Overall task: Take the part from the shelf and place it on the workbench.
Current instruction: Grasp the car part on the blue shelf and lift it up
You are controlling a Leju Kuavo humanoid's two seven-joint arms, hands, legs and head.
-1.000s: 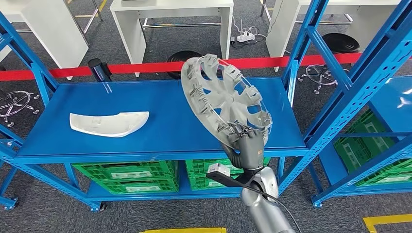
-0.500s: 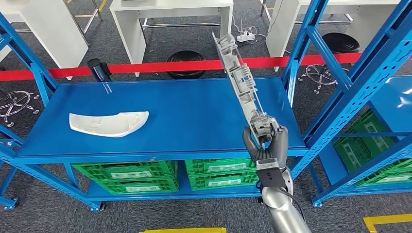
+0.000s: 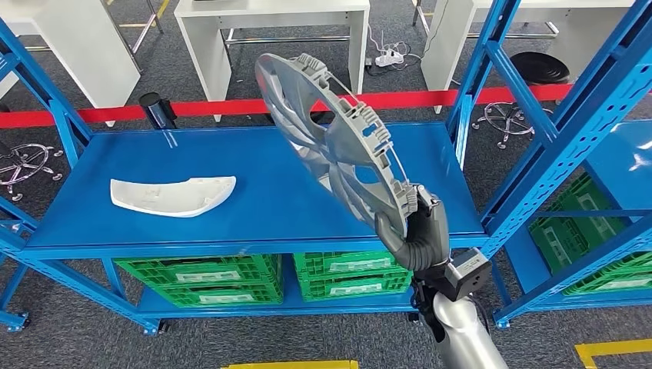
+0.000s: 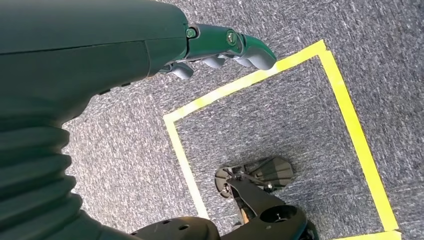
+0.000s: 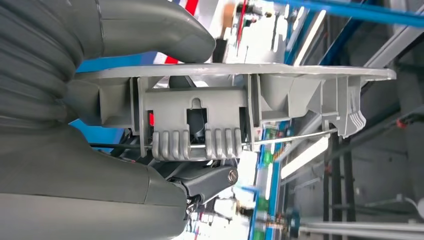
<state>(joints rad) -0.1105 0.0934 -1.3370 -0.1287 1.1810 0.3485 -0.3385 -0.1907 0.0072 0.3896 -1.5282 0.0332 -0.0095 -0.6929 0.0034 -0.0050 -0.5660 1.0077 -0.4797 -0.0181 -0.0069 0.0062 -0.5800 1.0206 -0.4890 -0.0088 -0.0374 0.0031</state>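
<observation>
A grey wheel cover (image 3: pixel 330 146) is held up above the blue shelf (image 3: pixel 254 165), tilted, with its smooth outer face turned toward me. My right hand (image 3: pixel 419 231) grips its lower edge near the shelf's front right corner. In the right wrist view the cover's rim and clips (image 5: pixel 200 100) sit between the thumb and the fingers. A white curved part (image 3: pixel 173 194) lies on the left of the shelf. My left hand (image 4: pixel 220 47) hangs over grey carpet, fingers out, holding nothing.
Green crates (image 3: pixel 200 277) fill the level under the shelf. Blue uprights (image 3: pixel 538 131) of a second rack stand close on the right. A red barrier tape (image 3: pixel 192 108) runs behind the shelf, with white tables (image 3: pixel 269 23) beyond. Yellow floor tape (image 4: pixel 345 110) marks the carpet.
My right hand has turned the wheel cover: its inner face showed first, then its edge, now it leans left with the outer face toward me. The white part has not moved.
</observation>
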